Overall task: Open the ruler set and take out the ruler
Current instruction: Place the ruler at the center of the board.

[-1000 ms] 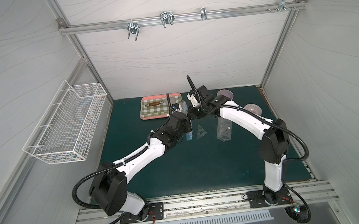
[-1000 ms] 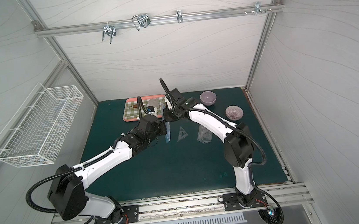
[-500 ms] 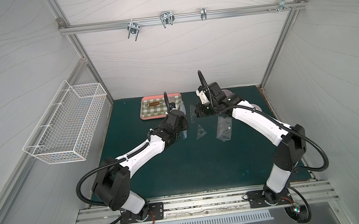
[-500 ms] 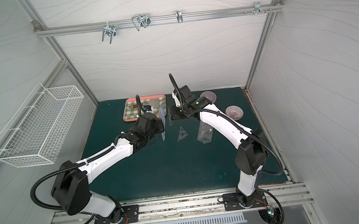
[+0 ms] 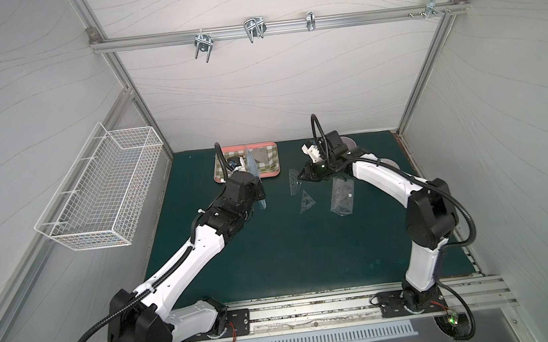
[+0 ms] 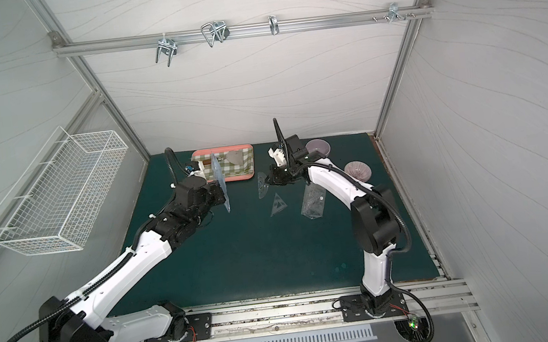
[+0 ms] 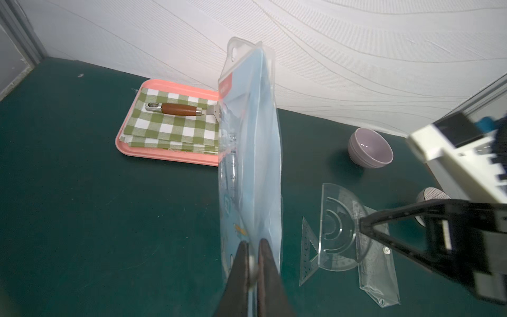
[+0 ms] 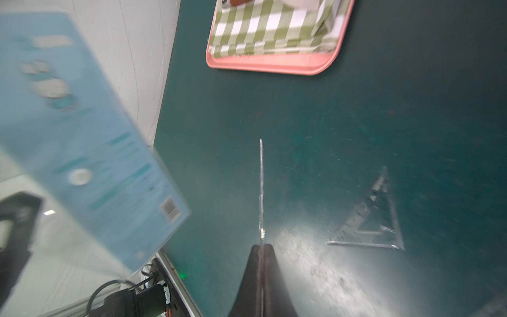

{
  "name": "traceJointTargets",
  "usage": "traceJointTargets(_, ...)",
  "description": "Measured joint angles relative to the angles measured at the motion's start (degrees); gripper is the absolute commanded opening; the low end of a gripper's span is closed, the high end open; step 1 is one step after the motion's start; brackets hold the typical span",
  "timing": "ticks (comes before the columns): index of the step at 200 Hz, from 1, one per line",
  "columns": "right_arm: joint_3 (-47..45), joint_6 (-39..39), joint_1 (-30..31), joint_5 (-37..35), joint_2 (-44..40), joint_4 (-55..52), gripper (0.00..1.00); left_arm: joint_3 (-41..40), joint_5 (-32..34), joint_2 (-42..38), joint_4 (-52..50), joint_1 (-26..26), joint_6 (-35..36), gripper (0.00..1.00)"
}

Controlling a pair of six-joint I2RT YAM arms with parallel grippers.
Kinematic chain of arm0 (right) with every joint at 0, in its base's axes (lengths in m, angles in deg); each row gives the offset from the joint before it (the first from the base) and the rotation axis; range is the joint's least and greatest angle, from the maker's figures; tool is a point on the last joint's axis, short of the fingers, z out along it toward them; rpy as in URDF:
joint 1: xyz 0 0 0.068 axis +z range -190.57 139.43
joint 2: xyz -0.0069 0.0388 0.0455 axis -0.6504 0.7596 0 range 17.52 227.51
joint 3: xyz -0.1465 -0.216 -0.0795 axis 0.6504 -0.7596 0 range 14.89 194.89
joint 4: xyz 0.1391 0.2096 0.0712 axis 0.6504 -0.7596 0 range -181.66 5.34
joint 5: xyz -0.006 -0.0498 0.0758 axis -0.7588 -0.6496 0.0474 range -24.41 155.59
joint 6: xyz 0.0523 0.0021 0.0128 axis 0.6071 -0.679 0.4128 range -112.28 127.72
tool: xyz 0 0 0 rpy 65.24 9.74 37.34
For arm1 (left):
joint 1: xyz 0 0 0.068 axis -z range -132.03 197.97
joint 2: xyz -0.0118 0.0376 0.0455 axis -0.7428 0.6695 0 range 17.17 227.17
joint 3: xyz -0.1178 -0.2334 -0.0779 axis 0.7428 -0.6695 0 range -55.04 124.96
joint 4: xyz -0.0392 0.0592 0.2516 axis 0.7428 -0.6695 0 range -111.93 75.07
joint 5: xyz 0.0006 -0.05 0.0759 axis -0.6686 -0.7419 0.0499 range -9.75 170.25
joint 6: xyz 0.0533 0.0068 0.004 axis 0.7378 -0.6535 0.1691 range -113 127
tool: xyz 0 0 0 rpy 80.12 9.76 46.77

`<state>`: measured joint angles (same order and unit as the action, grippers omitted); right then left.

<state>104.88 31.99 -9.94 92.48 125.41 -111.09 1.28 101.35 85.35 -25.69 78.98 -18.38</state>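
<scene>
Left wrist view: left gripper (image 7: 252, 248) clamped on raised blue pouch (image 7: 252, 164), right gripper (image 7: 361, 222) pinching protractor (image 7: 334, 233) edge, triangle (image 7: 308, 252) flat on surface (image 7: 109, 219) beside it.

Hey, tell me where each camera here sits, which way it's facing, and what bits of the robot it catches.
Top views: high over the front edge, looking down on the green table; the left arm and right arm show whole.
Left wrist: behind the left hand, looking along the blue ruler pouch it grips toward the pink tray; the right hand shows too.
Right wrist: behind the right hand, looking down the clear protractor it pinches, edge-on, at the table.
Shared: both wrist views show pouch, tray and a clear triangle.
</scene>
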Motion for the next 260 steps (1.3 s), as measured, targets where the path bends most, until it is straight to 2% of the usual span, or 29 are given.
traceJointTargets(42, 0.02, 1.79, 0.02, 4.31, 8.35, 3.28, 0.03, -0.24, 0.15, -1.03, -1.99, 0.00, 0.35, 0.00)
traceJointTargets(91, 1.01, 3.45, -0.39, 6.51, 14.34, 4.31, 0.03, -0.26, 0.00, -0.94, -2.93, -0.26, 0.74, 0.00)
traceJointTargets(179, 4.61, 4.68, -2.47, 7.76, 20.31, 3.37, 0.06, -0.26, -1.40, 0.42, -3.13, -0.55, 1.01, 0.00)
traceJointTargets(199, 5.11, 4.70, -2.64, 7.76, 20.98, 2.89, 0.13, -0.24, -1.60, 0.50, -3.17, -0.55, 1.01, 0.00)
traceJointTargets(228, 5.42, 4.28, -2.64, 7.06, 21.59, 1.73, 0.28, -0.24, -1.84, 0.66, -3.17, -0.55, 1.01, 0.00)
traceJointTargets(260, 5.27, 3.72, -2.64, 4.70, 21.22, 0.20, 0.28, -0.24, -2.49, 1.46, -3.17, -0.57, 0.98, 0.00)
